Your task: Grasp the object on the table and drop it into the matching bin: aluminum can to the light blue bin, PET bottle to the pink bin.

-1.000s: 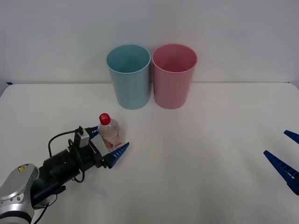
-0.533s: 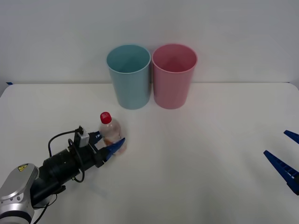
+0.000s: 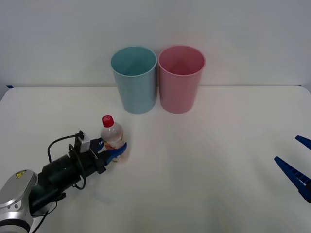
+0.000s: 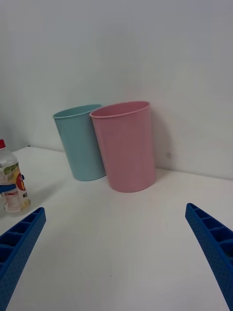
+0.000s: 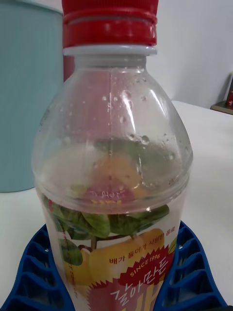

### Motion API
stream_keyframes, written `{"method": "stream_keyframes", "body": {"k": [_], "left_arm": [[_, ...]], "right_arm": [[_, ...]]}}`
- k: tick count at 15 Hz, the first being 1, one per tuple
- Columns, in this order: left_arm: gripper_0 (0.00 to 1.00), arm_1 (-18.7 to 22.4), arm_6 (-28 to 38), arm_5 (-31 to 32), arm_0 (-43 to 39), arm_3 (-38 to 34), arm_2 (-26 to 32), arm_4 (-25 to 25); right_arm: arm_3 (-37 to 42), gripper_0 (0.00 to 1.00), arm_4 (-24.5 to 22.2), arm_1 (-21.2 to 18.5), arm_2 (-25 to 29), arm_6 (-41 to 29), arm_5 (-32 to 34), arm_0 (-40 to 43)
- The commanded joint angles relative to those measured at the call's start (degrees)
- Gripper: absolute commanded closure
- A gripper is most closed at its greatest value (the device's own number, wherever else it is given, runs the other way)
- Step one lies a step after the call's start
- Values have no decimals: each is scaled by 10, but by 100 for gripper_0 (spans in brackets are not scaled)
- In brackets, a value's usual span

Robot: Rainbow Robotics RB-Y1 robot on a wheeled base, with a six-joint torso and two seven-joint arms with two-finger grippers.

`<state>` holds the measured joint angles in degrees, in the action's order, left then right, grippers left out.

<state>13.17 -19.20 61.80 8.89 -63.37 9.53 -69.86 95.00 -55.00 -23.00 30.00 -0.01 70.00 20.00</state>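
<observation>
The left gripper (image 3: 112,148) sits low at about 8 o'clock on the table (image 3: 204,160), its blue ribbed fingers (image 5: 34,272) closed snugly around the lower body of the PET bottle (image 3: 112,137). The bottle stands upright between them, red cap on top. Its label shows fruit and green leaves, Korean lettering I cannot make out fully, and "SINCE 1996". At 12 o'clock, well beyond the bottle, the light blue bin (image 3: 134,79) stands just beside the pink bin (image 3: 181,77) on its right. Far over at 4 o'clock, the right gripper (image 3: 297,162) hovers idle, its 2 fingers spread wide and holding nothing.
</observation>
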Motion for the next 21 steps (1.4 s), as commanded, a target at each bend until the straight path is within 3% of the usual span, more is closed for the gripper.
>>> {"method": "stream_keyframes", "body": {"k": [1, 5, 10, 21], "left_arm": [[100, 19, 8, 9, -1, -4, -14, 31], [100, 63, 31, -4, -16, -44, -51, 105], [100, 71, 141, -75, -92, -221, -47, 110], [100, 89, 316, -113, -106, -370, 22, 104]], "right_arm": [[0, 0, 0, 0, 0, 0, 0, 0], [0, 0, 0, 0, 0, 0, 0, 0], [0, 0, 0, 0, 0, 0, 0, 0], [0, 0, 0, 0, 0, 0, 0, 0]]}}
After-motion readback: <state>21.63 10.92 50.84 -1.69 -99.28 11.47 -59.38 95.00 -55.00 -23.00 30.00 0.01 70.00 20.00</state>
